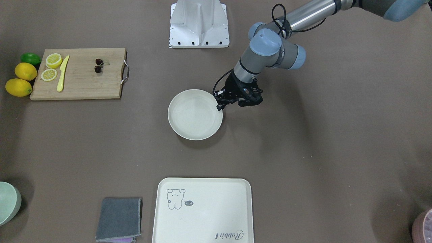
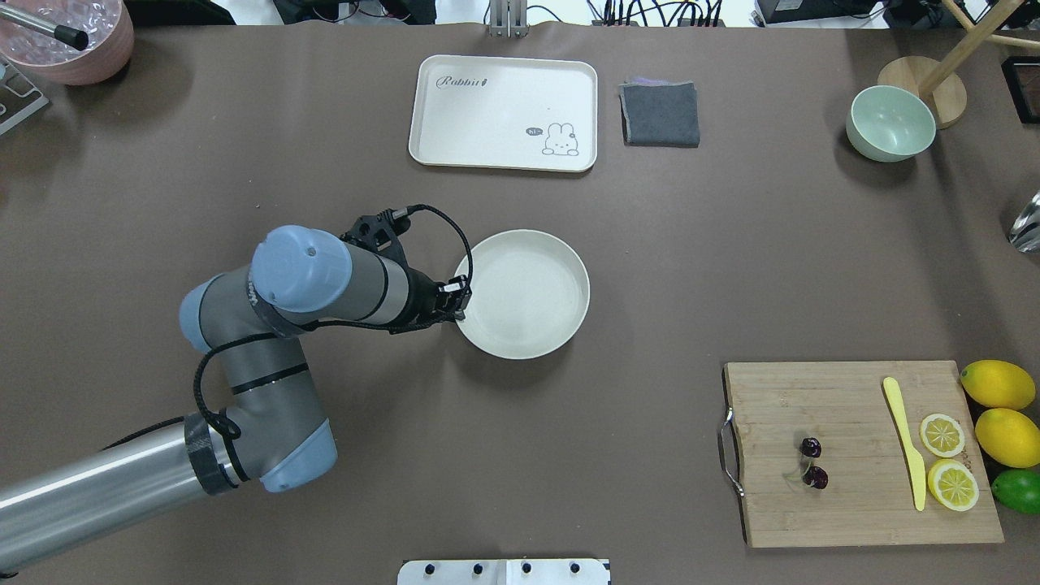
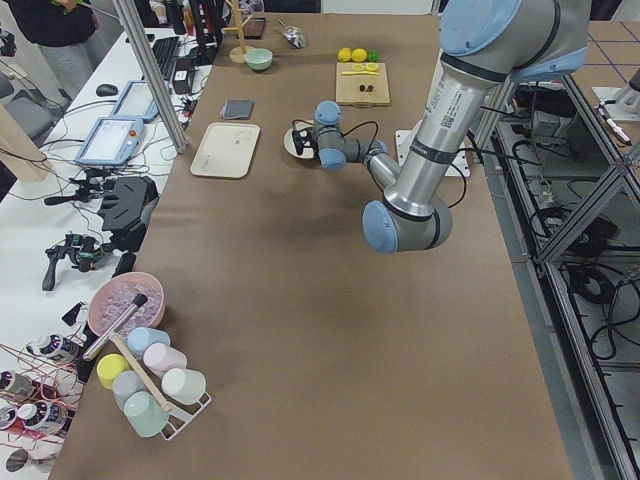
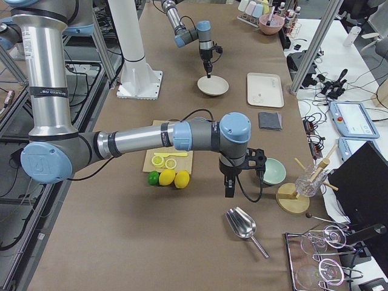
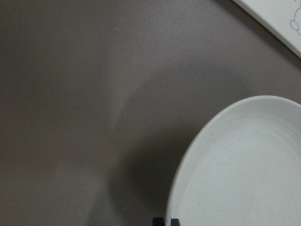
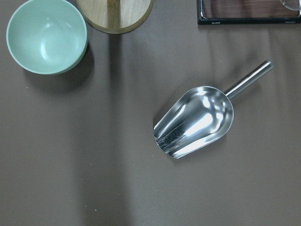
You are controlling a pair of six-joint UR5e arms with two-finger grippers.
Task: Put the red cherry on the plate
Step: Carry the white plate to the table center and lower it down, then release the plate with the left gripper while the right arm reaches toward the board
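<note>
Overhead exterior takes in the whole table (image 2: 650, 268), yet only one arm. The left arm (image 2: 317, 284) reaches to mid-table, while the right arm (image 4: 151, 139) appears only in the exterior right view, stretched toward the table's right end.

The cutting board (image 2: 853, 504) lies by the robot-side edge near the right-hand corner, handle toward the middle. The plate (image 2: 528, 284) sits empty at the table's centre.

The left end effector (image 1: 220, 107) slants down at the plate's rim on the left-arm side. In the left wrist view its fingertips (image 5: 159, 221) stand narrow, with the rim running between them, so it seems to be pinching the plate, probably to steady or position it.

The right end effector (image 4: 228, 193) hangs beyond the board. Whether it is wide or narrow I cannot tell, since its own camera shows only a metal scoop (image 6: 197, 120) and a green bowl (image 6: 46, 35) below it.

The two red cherries rest on the board's handle half, untouched and well apart from both the plate and either end effector. Fetching them looks like the right arm's job.
</note>
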